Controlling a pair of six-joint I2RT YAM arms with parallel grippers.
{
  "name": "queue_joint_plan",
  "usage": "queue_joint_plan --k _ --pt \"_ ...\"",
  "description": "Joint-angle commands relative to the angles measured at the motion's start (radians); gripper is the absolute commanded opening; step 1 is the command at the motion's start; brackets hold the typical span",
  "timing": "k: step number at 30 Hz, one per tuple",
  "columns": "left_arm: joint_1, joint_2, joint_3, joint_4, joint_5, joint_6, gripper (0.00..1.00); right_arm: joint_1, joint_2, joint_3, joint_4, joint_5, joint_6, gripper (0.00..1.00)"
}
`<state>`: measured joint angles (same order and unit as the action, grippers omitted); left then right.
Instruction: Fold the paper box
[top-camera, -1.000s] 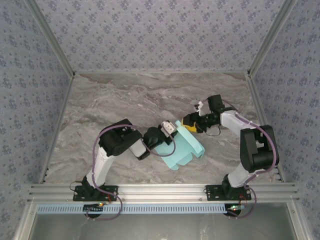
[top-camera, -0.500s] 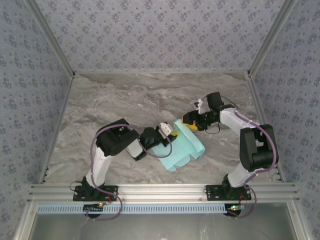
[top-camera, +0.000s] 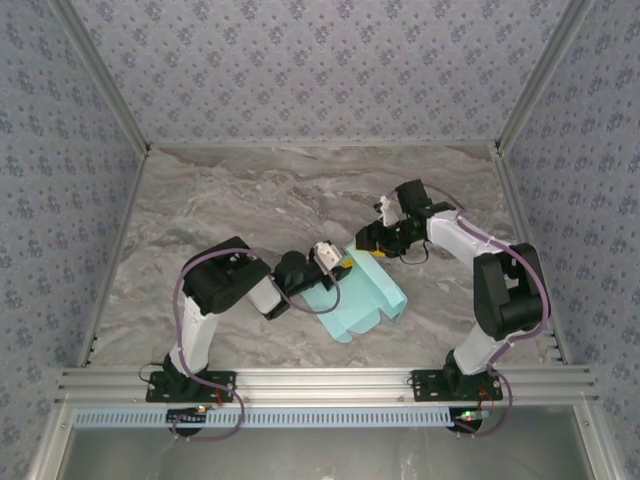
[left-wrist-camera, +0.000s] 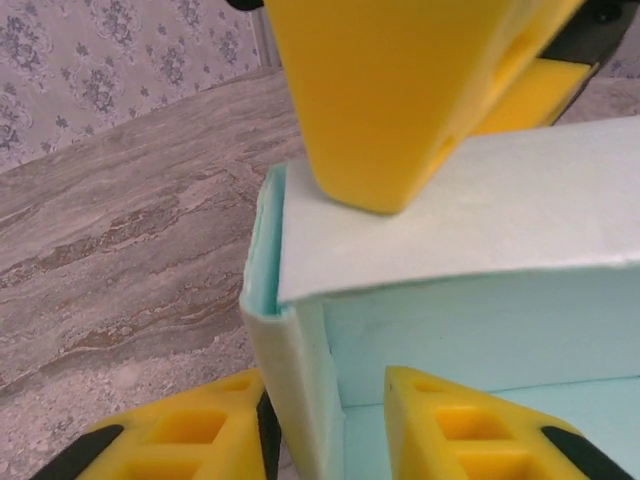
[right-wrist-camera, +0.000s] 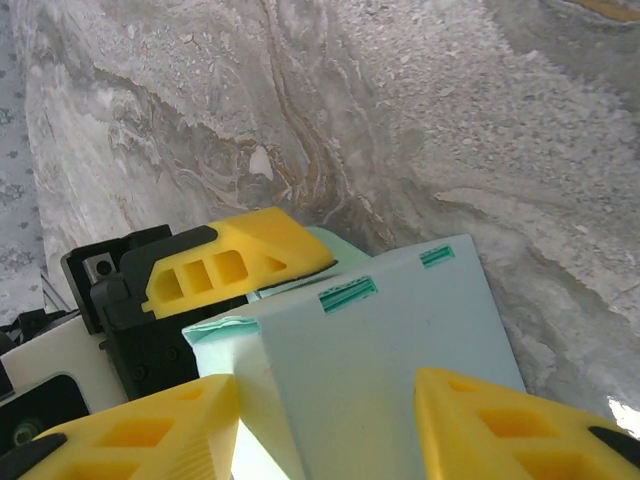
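Note:
The paper box (top-camera: 370, 295) is pale aqua card, partly folded, lying mid-table. My left gripper (top-camera: 343, 265) reaches its left end. In the left wrist view my left gripper (left-wrist-camera: 325, 430) straddles an upright side wall (left-wrist-camera: 300, 390) of the box; the wall rests against the left finger and a gap shows on the right, so it is open. My right gripper (top-camera: 362, 240) comes from the far side, open wide over the box's top panel (right-wrist-camera: 400, 350). One of its fingertips (left-wrist-camera: 380, 100) presses down on that panel's edge. The left gripper's finger (right-wrist-camera: 235, 265) shows behind the box.
The grey marble tabletop (top-camera: 250, 200) has free room at the back and left. Patterned walls close in three sides, and an aluminium rail (top-camera: 320, 382) runs along the near edge by the arm bases.
The right gripper has moved left and a little farther back along the box's far edge. The left gripper and the box have slid slightly left.

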<state>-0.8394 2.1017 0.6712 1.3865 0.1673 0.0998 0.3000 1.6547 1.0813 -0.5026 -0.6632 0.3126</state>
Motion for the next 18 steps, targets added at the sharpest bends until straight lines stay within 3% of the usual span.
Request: queue_joint_plan --k 1,4,10,14,18 --pt "0.003 0.026 0.055 0.022 -0.009 -0.024 0.2 0.013 0.036 0.017 -0.063 0.087 -0.014 0.5" --pt "-0.005 0.041 0.077 0.019 -0.016 -0.034 0.14 0.016 0.043 0.02 -0.08 0.114 -0.015 0.49" --pt "-0.025 0.049 0.088 0.017 -0.037 -0.01 0.12 0.022 0.048 -0.006 -0.066 0.108 0.008 0.47" --pt "-0.055 0.053 0.1 0.0 -0.091 0.028 0.1 0.025 0.044 -0.033 -0.032 0.083 0.043 0.46" --pt "-0.105 0.066 0.127 -0.026 -0.205 0.075 0.0 0.039 0.034 -0.059 0.004 0.08 0.086 0.46"
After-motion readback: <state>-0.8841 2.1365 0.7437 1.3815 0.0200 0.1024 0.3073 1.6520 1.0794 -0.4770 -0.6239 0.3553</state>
